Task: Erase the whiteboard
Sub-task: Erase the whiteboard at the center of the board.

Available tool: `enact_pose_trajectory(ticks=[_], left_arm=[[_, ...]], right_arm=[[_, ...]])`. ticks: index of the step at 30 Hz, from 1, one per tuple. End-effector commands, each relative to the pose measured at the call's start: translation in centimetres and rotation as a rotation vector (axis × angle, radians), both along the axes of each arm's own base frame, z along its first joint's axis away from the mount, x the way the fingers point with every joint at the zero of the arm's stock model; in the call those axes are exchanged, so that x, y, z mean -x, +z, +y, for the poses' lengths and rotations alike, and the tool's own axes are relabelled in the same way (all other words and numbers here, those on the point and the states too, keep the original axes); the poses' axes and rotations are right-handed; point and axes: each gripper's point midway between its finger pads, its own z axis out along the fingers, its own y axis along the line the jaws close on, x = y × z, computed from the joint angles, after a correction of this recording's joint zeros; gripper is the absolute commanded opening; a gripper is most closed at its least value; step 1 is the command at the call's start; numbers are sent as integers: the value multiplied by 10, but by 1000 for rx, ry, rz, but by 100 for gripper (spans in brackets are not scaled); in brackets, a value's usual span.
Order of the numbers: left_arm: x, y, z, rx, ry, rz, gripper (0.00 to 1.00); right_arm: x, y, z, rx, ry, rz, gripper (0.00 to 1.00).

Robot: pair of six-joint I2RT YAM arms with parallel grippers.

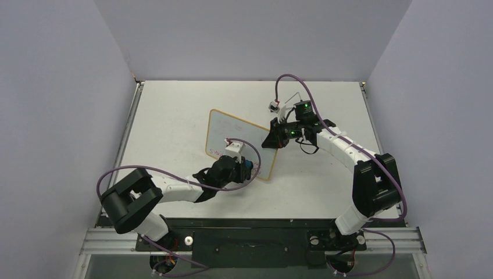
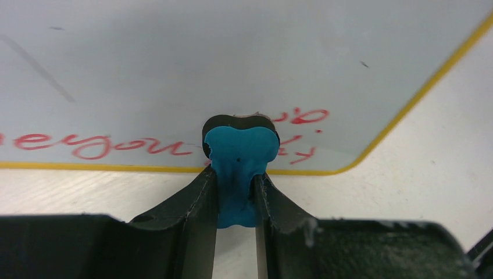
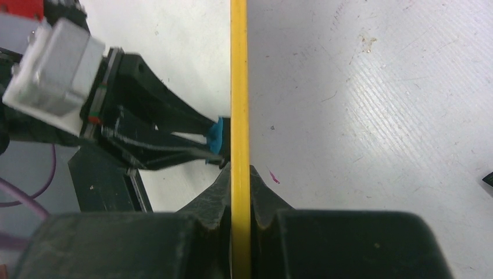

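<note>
Left pincer (image 2: 235, 180): you are gripping the blue eraser (image 2: 238, 152) between both fingers, the jaws closed on its narrow waist.
Eraser contact: you are pressing its dark pad against the board face, right on the line of red writing (image 2: 93, 145) and near the board's rounded corner.
Whiteboard (image 1: 232, 131): it is sitting near the middle of the desk (image 1: 174, 104), between your 2 arms. It is raised off flat with its face turned toward your left arm, though the exact tilt is not showing.
Right pincer (image 3: 239, 180): you are clamping the board's yellow-looking frame edge, with the jaws closed tight on either side of it. By the look of it you are steadying the board against the push of the eraser.
Done so far: most of the face is looking blank. In the left wrist view only a faint grey streak and a few specks are showing across the upper area.
Left to do: 1 row of red handwriting is running along the frame edge nearest your left wrist camera, to both sides of the eraser. A 2nd short scrap is sitting just above it on the right.
Progress: you are looking well into the job but not finished, since the red row is waiting to be wiped end to end.
Hidden: the writing directly under the pad is not showing, so you cannot tell whether it is coming off.
</note>
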Motion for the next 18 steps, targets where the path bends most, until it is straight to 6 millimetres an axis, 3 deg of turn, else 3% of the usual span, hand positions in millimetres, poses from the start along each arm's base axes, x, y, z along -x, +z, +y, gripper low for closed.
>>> enact_pose_trajectory(ticks=[1,5,14,18], left_arm=[[-25,19,30,56,141,-37,0],[-25,23,31,57,138,-40,0],[-2,33,-32,66,-21,-77,0],[2,35,-44,67,-33,-80,0]], right_arm=[[8,8,4,-14,24,8,0],[8,8,5,-13,25,7,0],[7,7,5,-11,24,10,0],[8,8,5,-13,25,9,0]])
